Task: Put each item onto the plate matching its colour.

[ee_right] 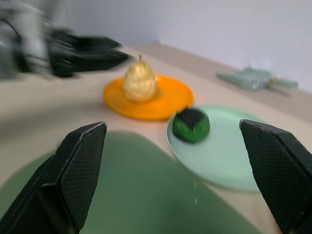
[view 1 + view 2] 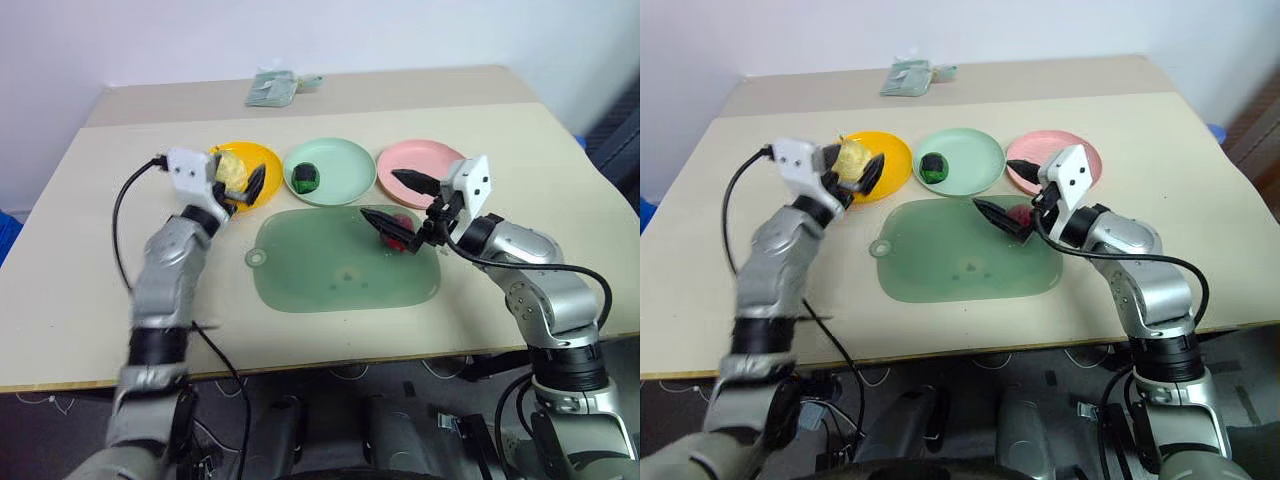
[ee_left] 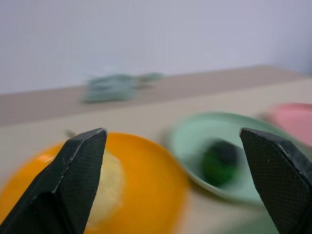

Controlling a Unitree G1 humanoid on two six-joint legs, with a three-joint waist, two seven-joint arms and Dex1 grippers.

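**Left eye view: two toy foods on their plates, red one on the board**

Left eye view shows three round plates in a row on the beige surface (image 2: 90, 250). The orange-yellow plate (image 2: 262, 160) carries the pale yellow ridged toy food (image 2: 232, 168), which stands upright in the right wrist view, pear-shaped with a short stem. The mint green plate (image 2: 345, 165) in the middle holds the dark green toy food with black patches (image 2: 305, 179), lying toward that plate's left side. The pink plate (image 2: 425, 160) on the right carries no item.

Just in front of the plates lies the translucent green board (image 2: 330, 270), and the red toy food (image 2: 401, 228) rests near its right-hand far corner, close to the pink plate.

The left pincer (image 2: 240, 188) hovers at the near edge of the orange-yellow plate, its two black fingers spread wide with nothing between them. The right pincer (image 2: 397, 200) hangs over the board's far right corner, its fingers also wide apart and empty; one reaches over the pink plate's near rim, the other lies just beside the red toy food, and contact between them cannot be judged.

A pale green folded packet (image 2: 272, 88) lies at the far edge of the surface, well apart from the plates.
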